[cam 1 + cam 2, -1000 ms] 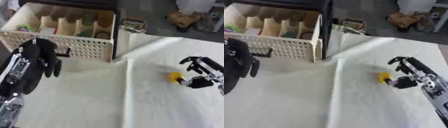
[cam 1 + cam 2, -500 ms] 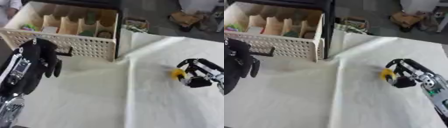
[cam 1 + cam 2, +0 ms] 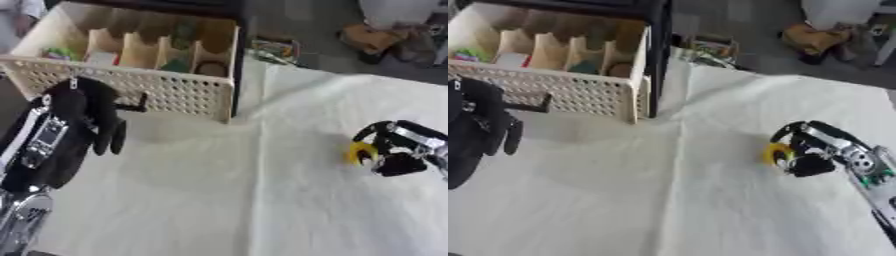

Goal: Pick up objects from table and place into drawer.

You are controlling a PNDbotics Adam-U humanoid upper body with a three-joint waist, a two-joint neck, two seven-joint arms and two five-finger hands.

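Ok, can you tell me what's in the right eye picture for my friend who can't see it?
The robot's right hand curls its fingers around a small yellow object on a white tablecloth. At the upper left, an open cream drawer with dividers holds a few items, and the black left hand hangs in front of it.

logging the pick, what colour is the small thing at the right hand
Yellow: the small object at the right hand, clearest in the right eye view.

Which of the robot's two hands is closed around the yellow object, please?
The right hand, curled round the yellow object on the white cloth; the left hand hangs by the drawer front.
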